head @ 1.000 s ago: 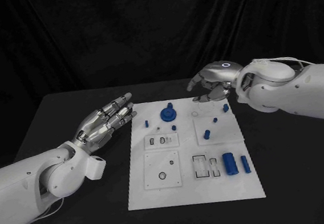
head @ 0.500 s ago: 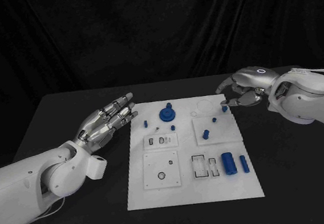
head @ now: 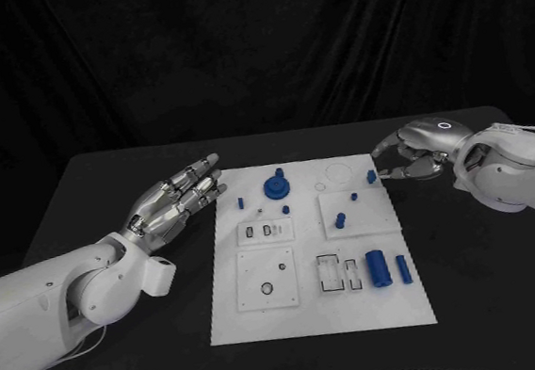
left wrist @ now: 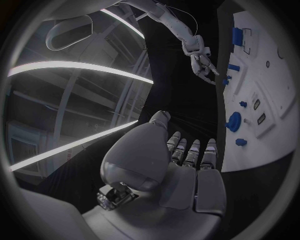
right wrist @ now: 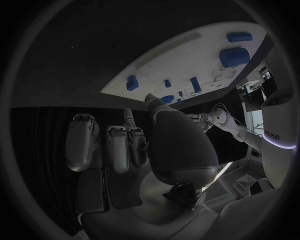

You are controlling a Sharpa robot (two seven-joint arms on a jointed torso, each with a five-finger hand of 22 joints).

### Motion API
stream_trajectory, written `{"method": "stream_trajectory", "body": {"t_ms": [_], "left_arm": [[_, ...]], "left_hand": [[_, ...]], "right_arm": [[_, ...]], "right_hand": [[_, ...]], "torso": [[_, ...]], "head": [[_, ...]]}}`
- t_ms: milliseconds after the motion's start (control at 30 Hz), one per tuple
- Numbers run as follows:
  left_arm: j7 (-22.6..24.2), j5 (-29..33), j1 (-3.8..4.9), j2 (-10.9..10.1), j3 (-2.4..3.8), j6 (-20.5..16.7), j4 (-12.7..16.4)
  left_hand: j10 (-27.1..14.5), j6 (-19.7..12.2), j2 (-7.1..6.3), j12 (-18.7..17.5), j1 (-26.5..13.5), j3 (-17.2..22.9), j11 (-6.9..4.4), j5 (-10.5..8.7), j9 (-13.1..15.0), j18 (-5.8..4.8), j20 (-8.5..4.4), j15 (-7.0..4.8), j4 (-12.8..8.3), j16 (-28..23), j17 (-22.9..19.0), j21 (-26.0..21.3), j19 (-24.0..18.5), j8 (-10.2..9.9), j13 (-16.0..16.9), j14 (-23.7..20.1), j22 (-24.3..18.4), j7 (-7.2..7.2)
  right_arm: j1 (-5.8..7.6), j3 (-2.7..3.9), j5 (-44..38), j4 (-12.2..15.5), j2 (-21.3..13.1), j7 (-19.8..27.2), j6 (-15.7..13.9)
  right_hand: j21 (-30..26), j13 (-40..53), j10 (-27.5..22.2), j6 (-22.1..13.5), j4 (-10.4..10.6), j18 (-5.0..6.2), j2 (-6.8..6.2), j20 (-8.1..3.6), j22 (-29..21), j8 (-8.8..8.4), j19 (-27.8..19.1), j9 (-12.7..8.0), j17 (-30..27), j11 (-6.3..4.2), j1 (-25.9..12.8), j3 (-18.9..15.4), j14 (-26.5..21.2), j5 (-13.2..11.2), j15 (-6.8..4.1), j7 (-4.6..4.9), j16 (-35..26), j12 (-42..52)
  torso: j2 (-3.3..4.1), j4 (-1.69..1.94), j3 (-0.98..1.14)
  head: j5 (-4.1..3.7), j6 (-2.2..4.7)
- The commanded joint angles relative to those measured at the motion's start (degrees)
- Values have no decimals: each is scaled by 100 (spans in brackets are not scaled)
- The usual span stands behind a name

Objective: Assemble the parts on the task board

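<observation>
Item one, the task board point(head: 322, 314): you have it lying flat in the middle of the black bench point(head: 102, 182), long side running away from you. Item two, parts apparently seated: a large blue round part with a knob point(head: 274, 187) stands near the board's far end, with small blue pegs beside it at the far left point(head: 241, 202) and just nearer point(head: 286, 210); whether each is fully home you cannot tell from here. Item three, parts apparently loose: a short blue piece point(head: 341, 222) lies tilted on the right middle block, a thick blue cylinder point(head: 379, 270) and a slim blue bar point(head: 404, 269) lie side by side at the near right, next to open rectangular slots point(head: 331, 273). A small blue peg point(head: 371, 176) sits at the far right edge, just beside your right hand. Item four, left hand point(head: 176, 197): held off the board's left edge, fingers extended and together, holding nothing. Item five, right hand point(head: 411, 154): off the board's far right corner, fingers curled inward; the right wrist view shows nothing plainly held between them, though the fingertips are partly hidden. Judgement: the assembly looks only partly done, with several recesses unfilled, including the round hole point(head: 268, 290) in the near left block, and at least three parts awaiting placement.
</observation>
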Motion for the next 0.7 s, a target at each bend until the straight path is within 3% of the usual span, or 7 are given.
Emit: {"method": "stream_trajectory", "body": {"t_ms": [33, 167, 333, 700], "left_arm": [[80, 13, -10, -8, 4, 28, 19], [76, 13, -14, -16, 4, 30, 18], [78, 13, -16, -14, 4, 33, 16], [74, 13, -21, -11, 4, 42, 9]], "left_hand": [[2, -4, -20, 21, 28, 34, 28, 20, 8, 92, 43, 30, -4, 33, 8, 4, 1, 38, 1, 3, -7, 35], [2, -4, -20, 21, 28, 34, 28, 20, 8, 92, 43, 30, -4, 33, 8, 4, 1, 38, 1, 3, -7, 35], [2, -4, -20, 21, 28, 34, 28, 20, 8, 92, 43, 30, -4, 33, 8, 4, 1, 38, 1, 3, -7, 35], [2, -4, -20, 21, 28, 34, 28, 20, 8, 92, 43, 30, -4, 33, 8, 4, 1, 38, 1, 3, -7, 35]], "right_arm": [[-31, 3, 4, -50, 24, -171, -71], [-60, 3, 3, -130, 80, -189, -25], [-100, 3, 3, -227, 147, -207, 21], [-158, 3, 2, -381, 278, -213, 65]], "right_hand": [[-33, 1510, 600, -31, 18, -2, 5, 0, 965, -20, -62, -12, 1346, -29, 80, 7, 554, 101, -35, 14, -32, 20], [-88, 1510, 600, -24, 8, 9, 15, 2, 949, -17, -83, -20, 1307, -27, 140, 14, 541, 180, -33, 17, -81, 20], [-140, 1510, 600, 6, 15, 19, 16, 4, 933, -1, -104, -18, 1267, -21, 150, 7, 527, 178, -30, 26, -131, 20], [-215, 1510, 600, 94, 95, 29, -4, 19, 919, 48, -118, -18, 1210, -2, 161, -81, 510, -125, -15, 45, -200, 20]], "torso": [[2, 2, 0], [6, -6, 4], [2, 15, -1], [-1, 2, -8]], "head": [[1, -6], [5, -12], [-6, -12], [8, -17]]}}
